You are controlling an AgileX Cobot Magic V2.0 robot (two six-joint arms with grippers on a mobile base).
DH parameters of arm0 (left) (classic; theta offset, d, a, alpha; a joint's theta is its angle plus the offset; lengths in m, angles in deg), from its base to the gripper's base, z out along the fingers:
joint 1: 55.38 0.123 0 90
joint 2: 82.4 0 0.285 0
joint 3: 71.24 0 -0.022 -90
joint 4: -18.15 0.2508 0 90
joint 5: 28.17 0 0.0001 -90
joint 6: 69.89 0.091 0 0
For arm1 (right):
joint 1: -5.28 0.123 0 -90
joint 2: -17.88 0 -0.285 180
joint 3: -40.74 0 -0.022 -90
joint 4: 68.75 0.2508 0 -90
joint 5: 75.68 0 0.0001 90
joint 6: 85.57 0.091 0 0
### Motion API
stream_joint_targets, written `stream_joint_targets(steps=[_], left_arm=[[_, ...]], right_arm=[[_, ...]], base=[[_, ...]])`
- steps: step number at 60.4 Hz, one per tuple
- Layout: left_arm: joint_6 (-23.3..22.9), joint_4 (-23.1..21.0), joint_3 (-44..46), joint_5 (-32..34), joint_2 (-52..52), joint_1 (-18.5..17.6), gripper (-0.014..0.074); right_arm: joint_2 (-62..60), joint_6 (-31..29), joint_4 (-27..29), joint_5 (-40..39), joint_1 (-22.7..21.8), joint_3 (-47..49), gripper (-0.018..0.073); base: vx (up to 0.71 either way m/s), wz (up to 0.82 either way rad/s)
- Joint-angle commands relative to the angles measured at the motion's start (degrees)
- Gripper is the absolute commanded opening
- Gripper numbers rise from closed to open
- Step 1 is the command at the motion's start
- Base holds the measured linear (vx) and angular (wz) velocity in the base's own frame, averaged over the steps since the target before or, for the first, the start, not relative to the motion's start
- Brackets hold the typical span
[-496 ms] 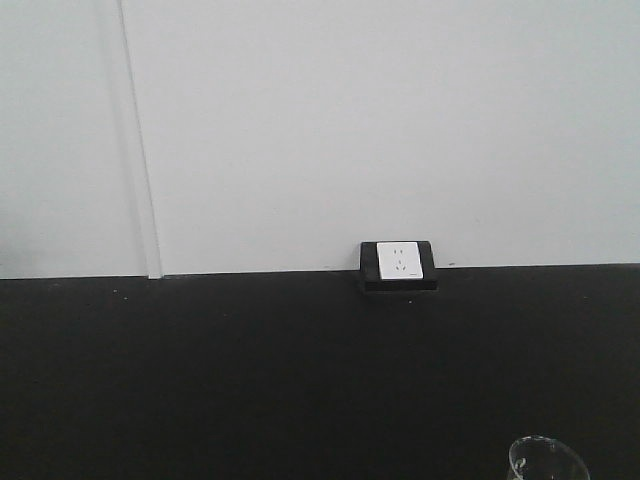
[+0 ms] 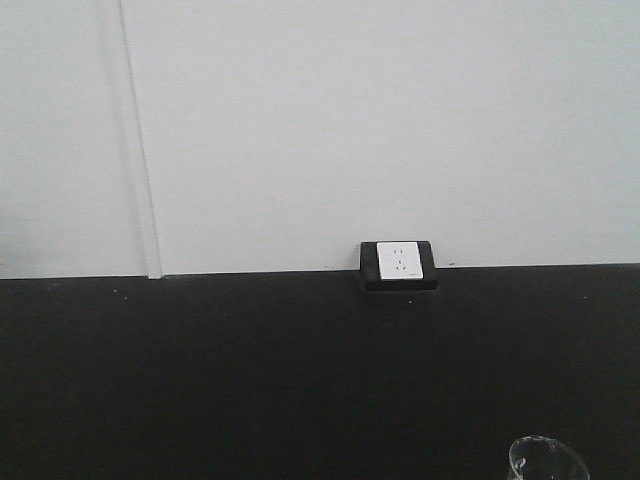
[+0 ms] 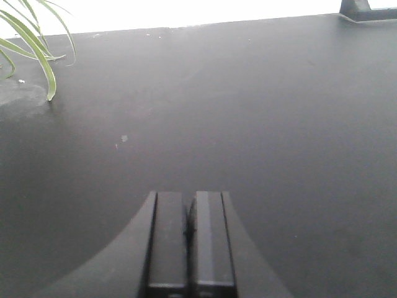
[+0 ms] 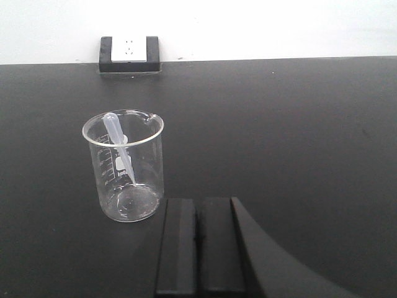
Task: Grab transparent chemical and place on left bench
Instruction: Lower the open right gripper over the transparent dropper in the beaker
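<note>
grippers and target, nearest first. in the right wrist view the right gripper [image 4: 197, 208] sits at the bottom edge, its two dark fingers pressed flat together with nothing between them. in the left wrist view the left gripper [image 3: 189, 202] is the same, clenched and empty.

just ahead of the right gripper and off to its left stands the transparent chemical [image 4: 124, 167], a clear beaker resting upright on the black worktop [image 4: 298, 136]. its long axis is vertical, its flared rim is up, and faint white marks face the camera. its base lies just beside the left fingertip but apart from it. a thin translucent dropper [image 4: 119, 144] leans inside the beaker, tip down. the front-facing view catches only the beaker's rim [image 2: 545, 458], at the lower right corner.

the left wrist view shows bare worktop and no beaker, so the right arm is judged the nearer one. its jaws would have to part and shift leftward before they could straddle the glass.

further back, leaves of a plant [image 3: 31, 43] enter the left wrist view at upper left. at the far edge of the worktop a white socket [image 4: 129, 53] in a black housing stands against the white wall [image 2: 350, 120].

counts: one beaker, one dropper, one socket, one plant, two grippers. the left bench does not appear in any view, so placing is judged not yet begun.
</note>
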Motion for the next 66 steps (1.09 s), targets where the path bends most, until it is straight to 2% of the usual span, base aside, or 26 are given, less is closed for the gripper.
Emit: stream_joint_targets(steps=[1, 13, 20, 39, 45, 51, 58, 66], left_arm=[[-0.4, 0.0, -0.9, 4.5, 1.1, -0.1, -0.0004], [-0.4, 0.0, -0.9, 4.5, 1.1, -0.1, -0.0004], [-0.4, 0.0, -0.9, 4.5, 1.1, -0.1, -0.0004], [-0.4, 0.0, -0.9, 4.5, 1.1, -0.1, -0.0004], [-0.4, 0.0, -0.9, 4.5, 1.1, -0.1, -0.0004], [-0.4, 0.0, -0.9, 4.5, 1.1, -0.1, -0.0004], [-0.4, 0.0, -0.9, 4.5, 1.1, -0.1, -0.0004], [-0.4, 0.0, -0.9, 4.5, 1.1, -0.1, -0.0004]], right_arm=[[-0.7, -0.4, -0.2, -4.8, -0.3, -0.3, -0.0008], [-0.7, -0.4, -0.1, -4.8, -0.3, -0.3, -0.0008], [-0.7, -0.2, 1.7, -7.9, -0.3, -0.3, -0.0008], [-0.6, -0.4, 1.5, -27.1, -0.3, 0.3, -0.0006], [1.6, -0.4, 0.5, -23.9, -0.3, 4.1, -0.0006], [6.5, -0.4, -3.9, -19.7, -0.3, 9.3, -0.0004], [13.8, -0.4, -7.7, -20.4, -0.3, 13.7, -0.0004], [21.8, 0.4, -6.8, -21.8, -0.3, 14.3, -0.0001]], base=[[0.0, 0.0], [0.0, 0.0], [0.0, 0.0], [0.0, 0.0], [0.0, 0.0], [0.0, 0.0], [0.0, 0.0], [0.0, 0.0]])
